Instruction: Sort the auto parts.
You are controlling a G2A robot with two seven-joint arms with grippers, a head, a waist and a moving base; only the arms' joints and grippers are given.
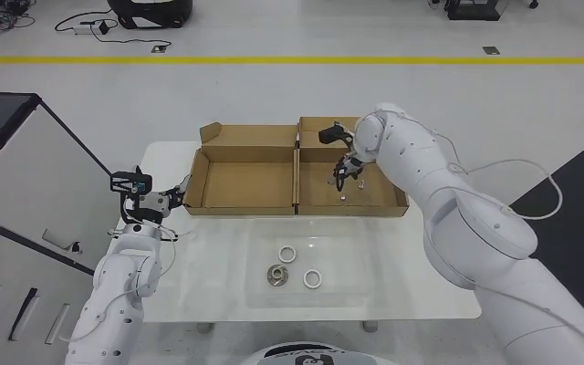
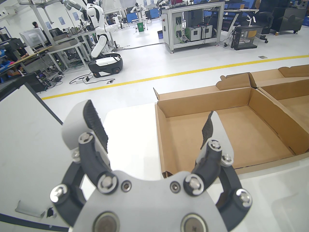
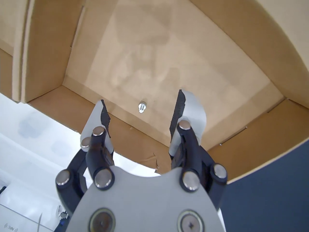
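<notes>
Auto parts: bolt (image 3: 142, 107) in right box (image 1: 383, 211) | two white rings (image 1: 286, 254), metal part (image 1: 276, 273) unsorted on desk (image 1: 411, 283) | left end effector (image 2: 150, 108), right end effector (image 3: 142, 100) both open, empty.

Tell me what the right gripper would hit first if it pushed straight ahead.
The right gripper would likely meet the small bolt on the cardboard box floor, lined up between its open jaws; depth is unclear.
</notes>
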